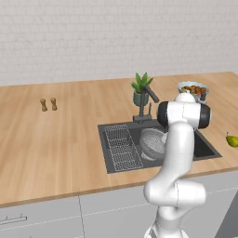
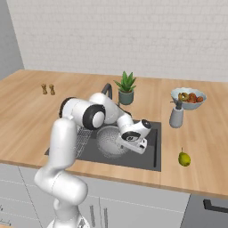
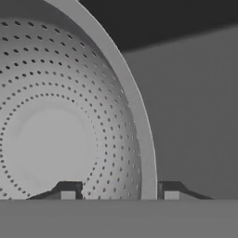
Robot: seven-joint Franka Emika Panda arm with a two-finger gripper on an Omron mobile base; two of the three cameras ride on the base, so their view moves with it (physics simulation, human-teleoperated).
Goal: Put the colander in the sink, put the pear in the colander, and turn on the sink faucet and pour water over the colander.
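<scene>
My end effector [image 3: 120,193] hangs over the colander [image 3: 60,121] in the sink [image 2: 150,153], fingers apart, one either side of its rim. The pear [image 2: 184,159] lies on the surface, right of the sink.

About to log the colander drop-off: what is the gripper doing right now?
Gripper: open, one fingertip each side of the colander rim, colander sitting in the sink; holding nothing.

Both base views look forward and down at the same sink [image 1: 204,148], while the hand view is close above the colander [image 3: 60,130].
</scene>
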